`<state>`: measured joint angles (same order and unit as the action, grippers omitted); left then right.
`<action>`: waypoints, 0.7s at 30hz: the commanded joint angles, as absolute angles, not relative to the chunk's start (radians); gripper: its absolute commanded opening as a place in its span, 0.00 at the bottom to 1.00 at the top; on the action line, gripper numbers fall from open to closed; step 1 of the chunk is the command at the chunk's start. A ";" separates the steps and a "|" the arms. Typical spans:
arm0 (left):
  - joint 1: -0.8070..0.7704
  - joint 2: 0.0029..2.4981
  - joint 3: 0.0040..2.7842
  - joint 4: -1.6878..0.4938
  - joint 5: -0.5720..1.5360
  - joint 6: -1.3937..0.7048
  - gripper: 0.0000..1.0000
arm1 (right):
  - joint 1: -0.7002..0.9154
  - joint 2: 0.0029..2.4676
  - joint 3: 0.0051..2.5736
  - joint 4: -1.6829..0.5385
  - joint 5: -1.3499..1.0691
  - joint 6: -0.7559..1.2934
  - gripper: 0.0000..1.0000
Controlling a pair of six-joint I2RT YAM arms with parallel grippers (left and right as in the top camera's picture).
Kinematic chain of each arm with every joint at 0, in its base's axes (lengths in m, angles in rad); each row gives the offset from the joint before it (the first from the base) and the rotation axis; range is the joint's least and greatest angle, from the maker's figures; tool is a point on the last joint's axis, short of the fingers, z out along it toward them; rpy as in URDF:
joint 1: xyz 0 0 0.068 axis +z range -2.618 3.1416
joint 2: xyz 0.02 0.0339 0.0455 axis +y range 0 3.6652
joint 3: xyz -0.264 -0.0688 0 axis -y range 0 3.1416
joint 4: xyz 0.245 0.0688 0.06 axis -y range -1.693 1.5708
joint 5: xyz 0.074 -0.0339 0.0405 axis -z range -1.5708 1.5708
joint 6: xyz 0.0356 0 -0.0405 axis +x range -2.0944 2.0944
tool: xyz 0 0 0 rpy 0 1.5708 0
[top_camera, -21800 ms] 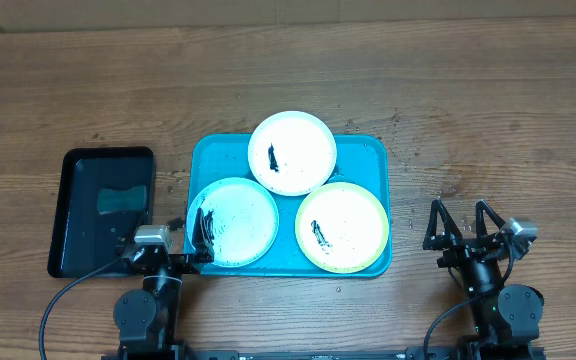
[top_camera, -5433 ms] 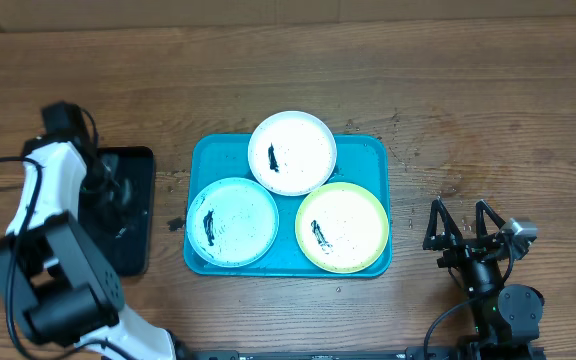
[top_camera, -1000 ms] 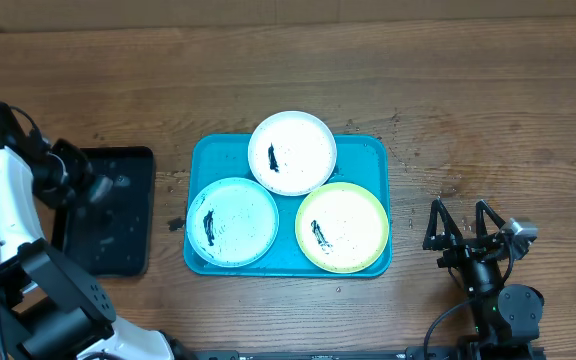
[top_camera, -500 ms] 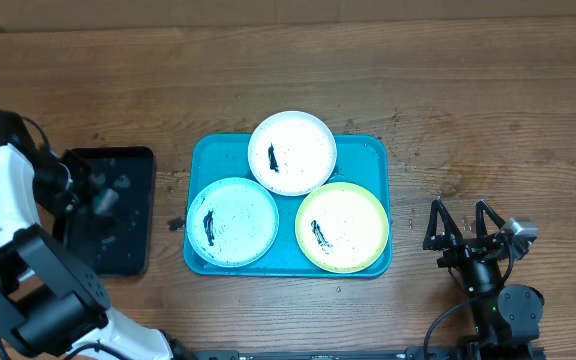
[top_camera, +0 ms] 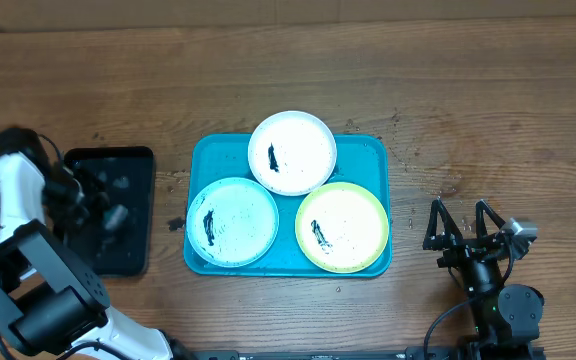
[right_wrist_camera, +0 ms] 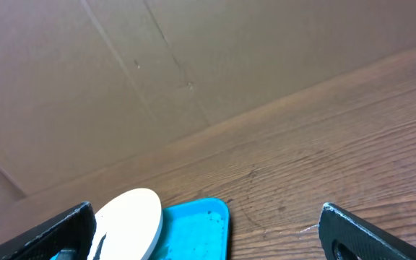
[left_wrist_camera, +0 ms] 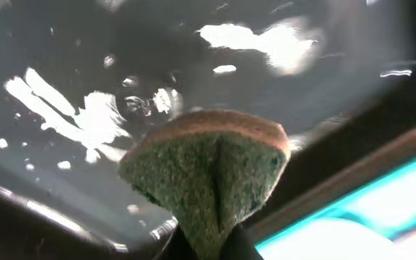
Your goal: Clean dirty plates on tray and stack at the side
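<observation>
White shells over black joints were seen on the left arm (top_camera: 10, 172); the right arm (top_camera: 488, 272) was shown all black, the right gripper (top_camera: 458, 205) thin-fingered, a black cable (top_camera: 441, 320) looped beneath.

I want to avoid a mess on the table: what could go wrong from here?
1. The sponge, at the wet black tray, may drip on the table on its way to the blue tray.
2. The white plate, blue plate and yellow-green plate sit crowded there, nothing steadying them; wiping one could shove the others.

Left gripper (top_camera: 115, 214) moved from blue tray (top_camera: 370, 150) edge to black tray (top_camera: 128, 252), sponge (left_wrist_camera: 208, 170) now pinched, gripper lowered
</observation>
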<state>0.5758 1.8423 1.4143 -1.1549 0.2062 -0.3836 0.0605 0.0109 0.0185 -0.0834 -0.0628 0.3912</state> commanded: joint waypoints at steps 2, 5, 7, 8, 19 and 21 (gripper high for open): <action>0.566 1.734 1.632 -1.262 0.395 -0.321 0.04 | 0.066 0.003 0.008 -0.081 -0.053 0.385 1.00; 0.522 1.679 1.686 -1.329 0.484 -0.259 0.04 | 0.066 0.003 0.008 -0.081 -0.053 0.385 1.00; 0.479 1.650 1.683 -1.356 0.465 -0.257 0.04 | 0.066 0.003 0.008 -0.081 -0.053 0.385 1.00; 0.450 1.644 1.681 -1.385 0.454 -0.257 0.04 | 0.066 0.003 0.008 -0.081 -0.053 0.385 1.00; 0.038 1.647 1.348 -1.333 0.435 -0.182 0.04 | 0.066 0.003 0.008 -0.081 -0.053 0.385 1.00; -0.032 1.647 1.267 -1.236 0.434 -0.197 0.04 | 0.066 0.003 0.008 -0.081 -0.053 0.385 1.00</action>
